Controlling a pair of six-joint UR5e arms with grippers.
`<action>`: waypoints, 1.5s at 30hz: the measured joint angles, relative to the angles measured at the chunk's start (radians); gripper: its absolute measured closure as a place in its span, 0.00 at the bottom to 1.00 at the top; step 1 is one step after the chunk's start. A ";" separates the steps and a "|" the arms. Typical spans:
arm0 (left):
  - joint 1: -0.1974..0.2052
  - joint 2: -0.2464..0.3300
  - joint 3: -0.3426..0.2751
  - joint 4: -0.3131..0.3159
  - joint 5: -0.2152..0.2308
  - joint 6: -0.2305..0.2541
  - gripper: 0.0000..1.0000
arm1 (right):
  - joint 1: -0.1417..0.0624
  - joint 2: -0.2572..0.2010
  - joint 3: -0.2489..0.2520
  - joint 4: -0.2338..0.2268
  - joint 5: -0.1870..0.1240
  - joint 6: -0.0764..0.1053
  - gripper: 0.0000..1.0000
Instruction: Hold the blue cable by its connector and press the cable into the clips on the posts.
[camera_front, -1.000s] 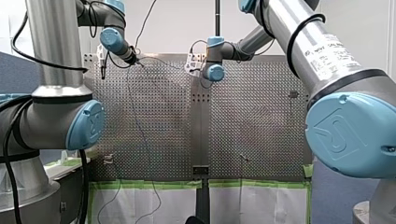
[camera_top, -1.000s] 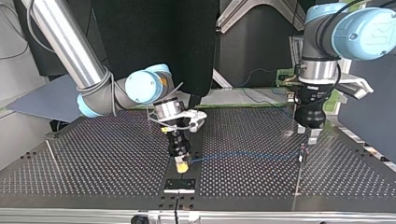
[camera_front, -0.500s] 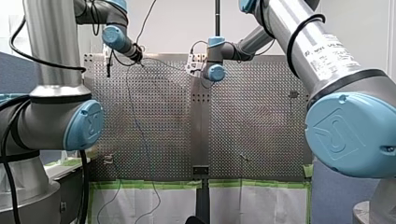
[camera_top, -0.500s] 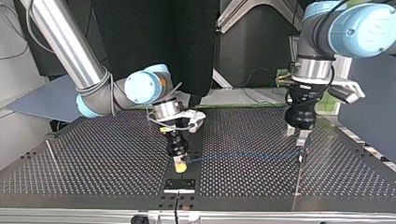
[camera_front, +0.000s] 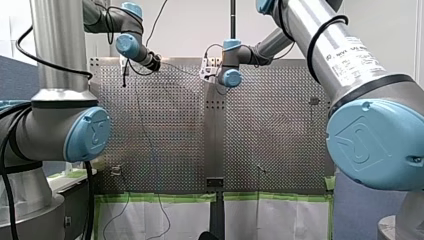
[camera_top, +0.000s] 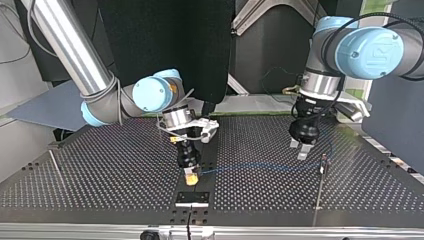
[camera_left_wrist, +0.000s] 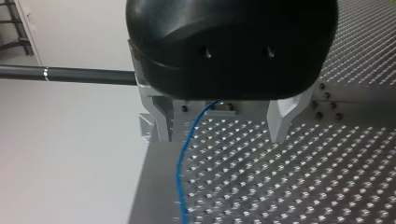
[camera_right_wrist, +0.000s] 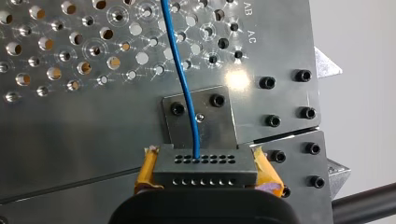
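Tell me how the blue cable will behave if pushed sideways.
Probably floppy: the blue cable curves loosely through my left gripper, which is open. Likely light: it is thin beside the connector that my right gripper clamps. A sideways push would probably bow it rather than shift it whole, since that end is held.

Blue cable (camera_right_wrist: 179, 70), grey connector (camera_right_wrist: 205, 171), perforated silver table (camera_right_wrist: 70, 121)

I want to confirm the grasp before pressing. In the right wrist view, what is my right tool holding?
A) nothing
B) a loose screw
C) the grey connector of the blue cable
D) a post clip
C: the right tool is shut on the grey connector, with the blue cable running out of it.
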 joint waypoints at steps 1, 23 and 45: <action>-0.003 0.001 0.003 0.008 -0.009 0.000 0.00 | 0.000 0.000 0.000 0.000 0.000 0.000 1.00; -0.050 -0.078 0.054 0.105 -0.173 0.026 0.00 | 0.006 0.001 0.000 -0.001 0.000 -0.002 1.00; -0.098 -0.160 0.134 0.109 -0.255 0.050 0.00 | 0.008 0.002 0.000 0.000 -0.002 -0.004 1.00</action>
